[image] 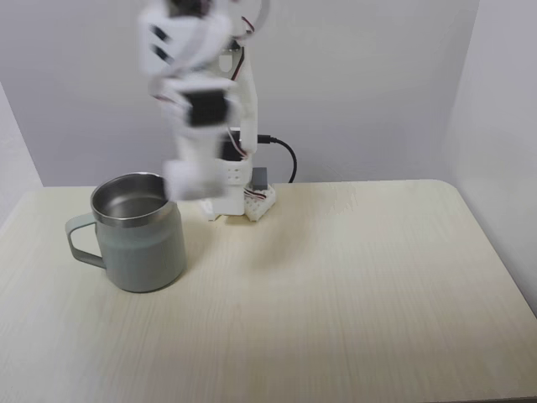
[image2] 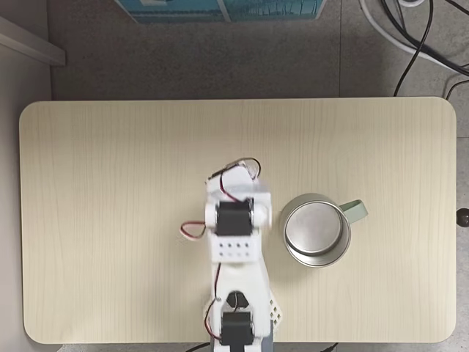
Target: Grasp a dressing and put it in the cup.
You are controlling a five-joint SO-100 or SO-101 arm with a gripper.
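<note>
The cup [image: 138,252] is a pale grey-green metal mug with a shiny steel inside, standing on the left of the table in a fixed view, handle to the left. From above, the cup [image2: 316,233] stands right of the arm with its handle to the upper right, and its inside looks bare. My gripper [image: 187,179] is a blurred white shape hanging just above and right of the cup's rim. The blur hides how its fingers stand and whether anything is between them. The arm [image2: 234,227] covers the gripper from above. The dressing is hidden.
The arm's base [image: 242,200] stands at the table's back edge with a black cable [image: 287,156] behind it. The light wooden table [image: 361,285] stretches bare to the right and front. Cables [image2: 418,33] lie on the floor beyond the table.
</note>
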